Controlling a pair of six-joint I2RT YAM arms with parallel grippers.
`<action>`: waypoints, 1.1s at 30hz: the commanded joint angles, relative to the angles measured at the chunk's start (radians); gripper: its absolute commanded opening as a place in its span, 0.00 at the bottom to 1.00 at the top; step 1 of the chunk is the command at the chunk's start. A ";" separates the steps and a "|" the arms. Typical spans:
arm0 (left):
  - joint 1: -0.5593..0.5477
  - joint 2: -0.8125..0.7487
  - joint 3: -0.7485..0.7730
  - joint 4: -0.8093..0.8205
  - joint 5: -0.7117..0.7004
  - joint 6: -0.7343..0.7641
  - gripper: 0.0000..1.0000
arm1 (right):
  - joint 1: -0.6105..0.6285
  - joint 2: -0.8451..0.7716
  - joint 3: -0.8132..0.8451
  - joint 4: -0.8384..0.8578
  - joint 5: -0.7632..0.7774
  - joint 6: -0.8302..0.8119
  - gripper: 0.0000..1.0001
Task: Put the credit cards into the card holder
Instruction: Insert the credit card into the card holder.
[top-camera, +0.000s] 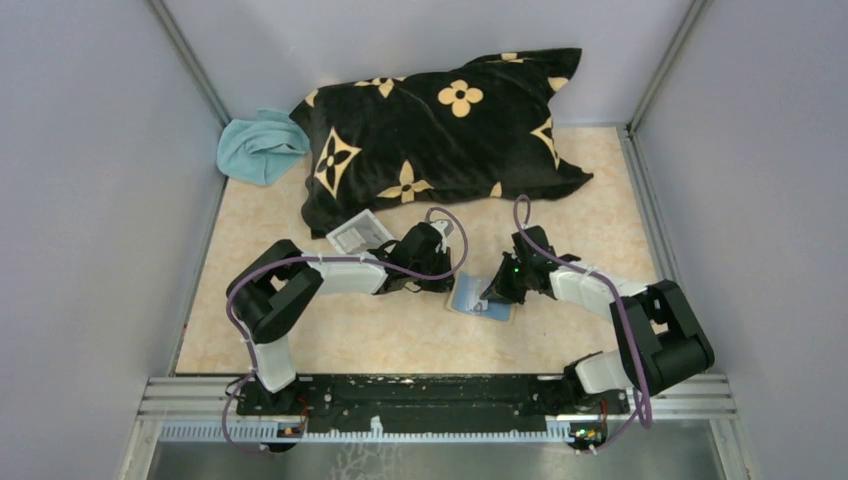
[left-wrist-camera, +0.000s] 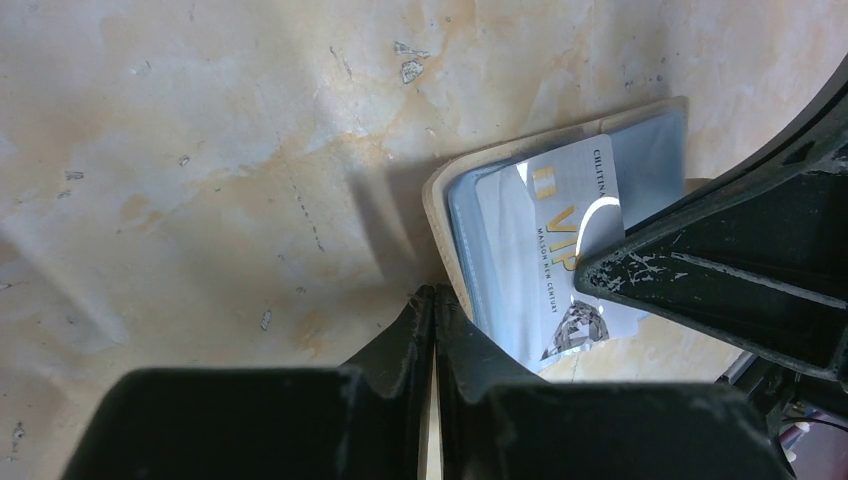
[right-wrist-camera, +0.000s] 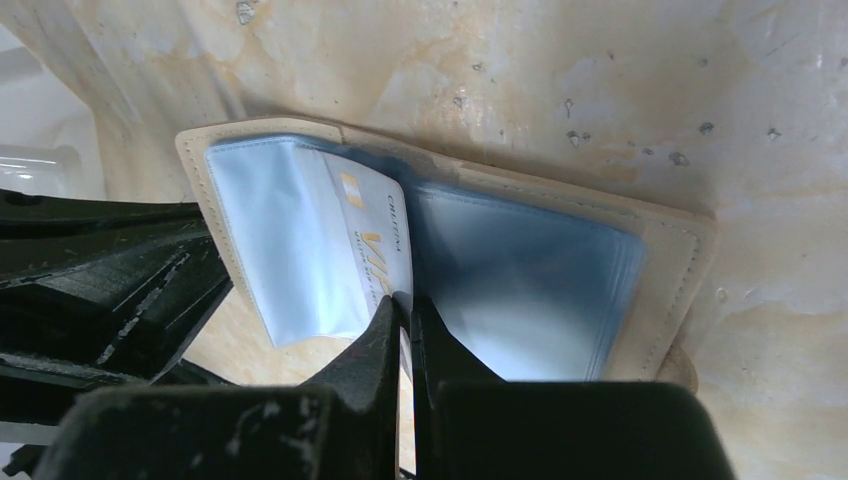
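Card holder (top-camera: 478, 303) lies open, long axis left-right

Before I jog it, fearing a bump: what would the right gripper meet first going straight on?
Likely the open card holder, directly ahead of its jaws shut on the credit card; depth unclear.

Card holder (top-camera: 481, 300) lies open on the counter (top-camera: 400, 340), inside up. It has a tan stitched rim and grey-blue see-through pockets. One edge is pinched in the left gripper (left-wrist-camera: 435, 300) jaws. One credit card (left-wrist-camera: 548, 235), pale blue-silver with gold VIP lettering, lies tilted across the inside, partly under a pocket sleeve. Its near edge is in the right gripper (right-wrist-camera: 408, 308) jaws.
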 joint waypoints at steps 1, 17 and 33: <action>-0.034 0.119 -0.114 -0.310 -0.030 0.052 0.10 | 0.007 0.030 -0.045 0.069 0.066 0.040 0.00; -0.035 0.143 -0.121 -0.301 -0.041 0.061 0.10 | 0.080 0.095 -0.021 0.018 0.020 0.018 0.17; -0.034 0.086 -0.101 -0.379 -0.151 0.055 0.21 | 0.081 0.010 0.064 -0.184 0.137 -0.073 0.49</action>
